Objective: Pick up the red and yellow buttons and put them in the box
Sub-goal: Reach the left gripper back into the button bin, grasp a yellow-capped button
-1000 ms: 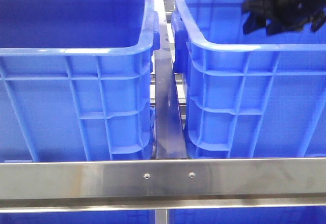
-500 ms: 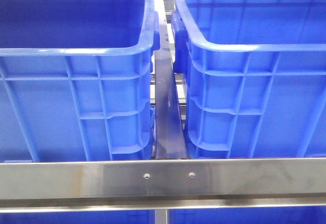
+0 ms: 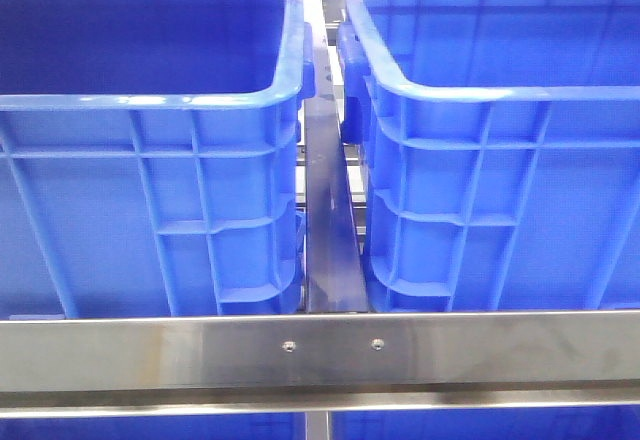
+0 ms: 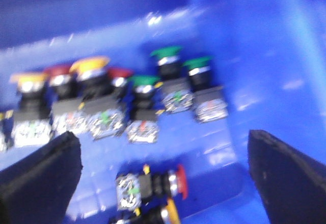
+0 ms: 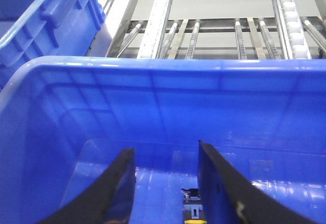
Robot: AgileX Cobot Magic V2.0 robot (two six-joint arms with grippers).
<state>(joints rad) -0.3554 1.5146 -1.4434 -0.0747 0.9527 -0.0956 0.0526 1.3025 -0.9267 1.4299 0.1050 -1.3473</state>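
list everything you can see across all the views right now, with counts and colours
blue crates: two large ones side by side in the front view, left and right; more blue crates behind, partly seen
metal rail: one, silver, across the front below the crates
roller tracks: several, silver, behind the crate in the right wrist view
yellow buttons: two standing in the row in the left wrist view (blurred)
red buttons: two in that row, one more lying nearer
green buttons: three, in the row
left gripper: black, open, above the buttons
right gripper: black, open, over a crate interior
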